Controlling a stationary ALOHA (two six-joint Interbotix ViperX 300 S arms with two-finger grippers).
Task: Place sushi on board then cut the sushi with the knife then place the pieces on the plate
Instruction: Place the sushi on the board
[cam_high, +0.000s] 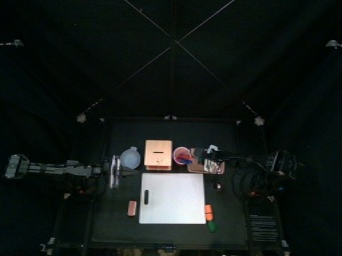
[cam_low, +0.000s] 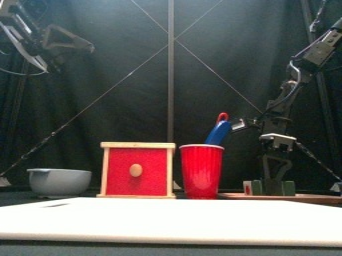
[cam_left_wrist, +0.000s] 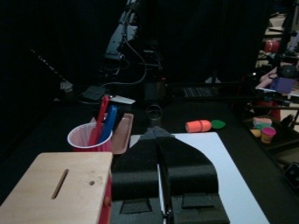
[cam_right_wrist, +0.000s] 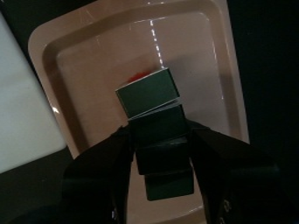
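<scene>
Right gripper (cam_right_wrist: 160, 131) is your working hand: its jaws pinch the sushi roll (cam_right_wrist: 152, 94) from both sides over the pink tray (cam_right_wrist: 198, 52), right of centre in the top view. The left gripper (cam_left_wrist: 162, 144) rests at the table's left with jaws pressed together. Your target, the white cutting board (cam_high: 174, 197), lies in the lower middle of the top view, apart from the tray. The red cup (cam_low: 201, 170) with the blue knife (cam_low: 218, 130) stands just beside the tray, so lift clear of it. The roll looks light and rigid, but it is built of blocks that come apart. I'd judge a grip across its middle, on the flat sides, to be safest, and a level carry so no end block drops off.
</scene>
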